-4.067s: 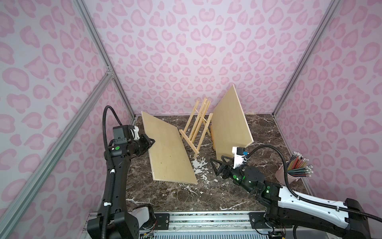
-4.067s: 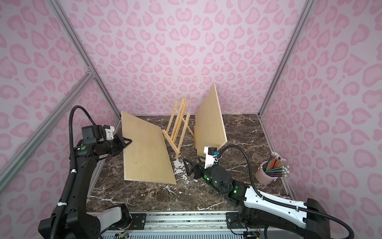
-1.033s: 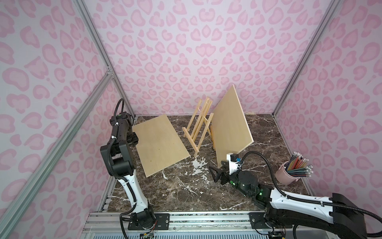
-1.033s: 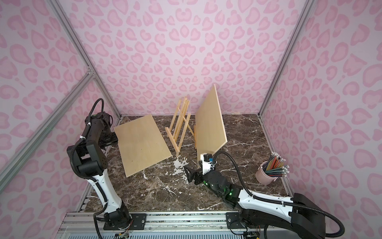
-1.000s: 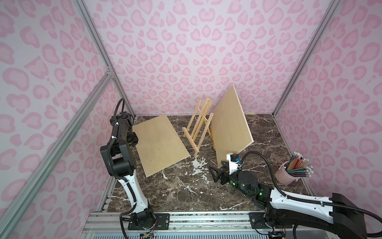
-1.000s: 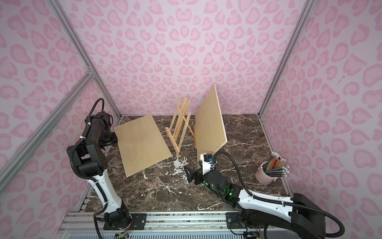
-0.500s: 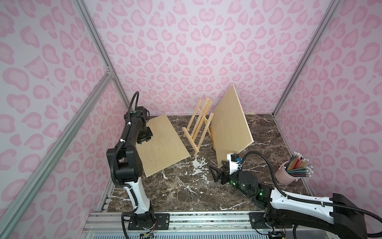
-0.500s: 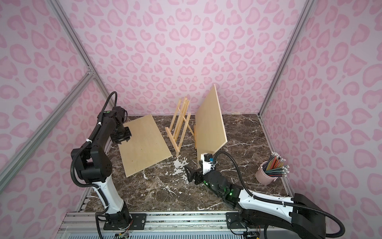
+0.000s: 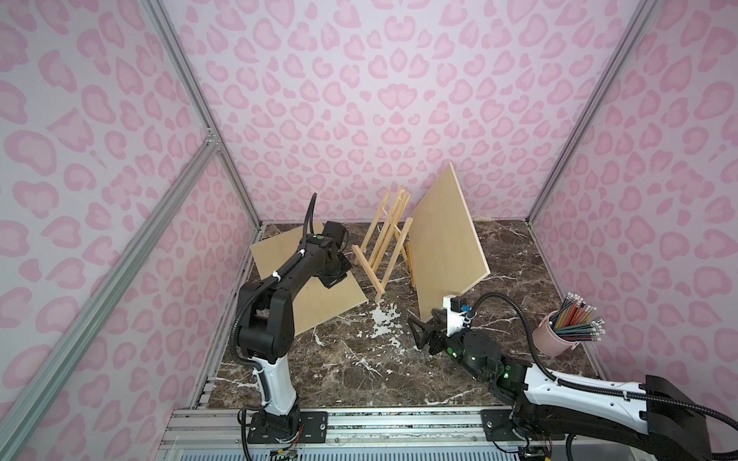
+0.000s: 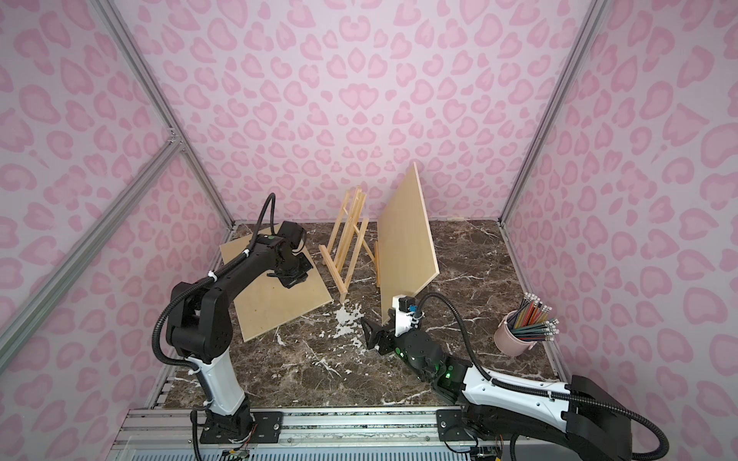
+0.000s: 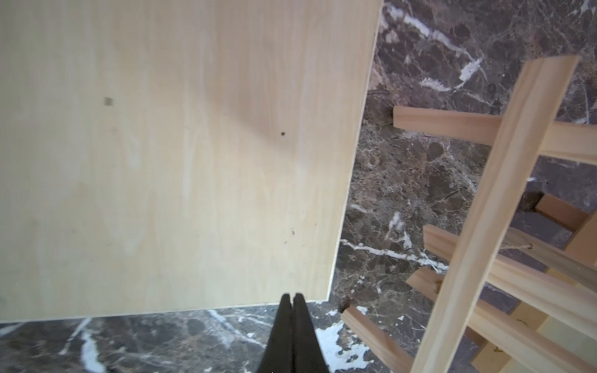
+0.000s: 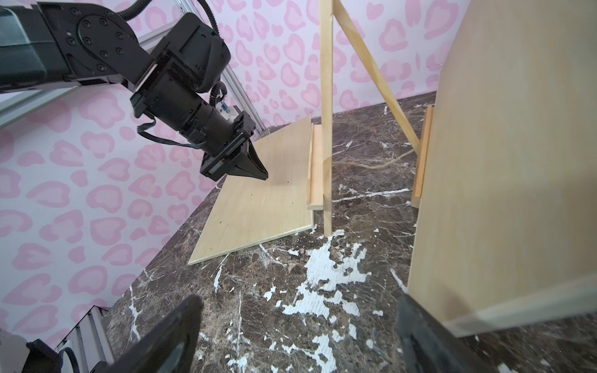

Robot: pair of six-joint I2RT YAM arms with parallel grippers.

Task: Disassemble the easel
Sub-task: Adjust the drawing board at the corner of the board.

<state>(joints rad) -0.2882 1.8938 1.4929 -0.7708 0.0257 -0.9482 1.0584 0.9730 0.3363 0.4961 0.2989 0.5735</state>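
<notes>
While the easel (image 9: 385, 243) stands opened out toward 12 o'clock of the tabletop (image 9: 359, 379), empty and set between two wooden boards, the coming move turns on which arm lies closer to its frame. The left end effector (image 12: 261, 175) has its fingers pressed together on nothing. It hangs low over the flat board (image 9: 331, 303) at about 10 o'clock, close to the board edge that faces the easel (whether the tips touch the wood I cannot tell). From there the easel lies at roughly 2 o'clock, just beside it. In both top views its ledge (image 11: 504, 193) runs along the tabletop from about 11 o'clock to 5 o'clock, and the uprights rise from it, leaning back toward 1 o'clock. The right end effector (image 9: 415, 333), fingers spread wide and empty, sits low near the middle of the tabletop. It is just beside the near lower corner of the leaning board (image 9: 443, 247), with the easel off at its 11 o'clock and farther away. My judgement is that the left arm is the nearer one. It would have to spread its fingers first, then come in across the ledge's long axis rather than along it.
</notes>
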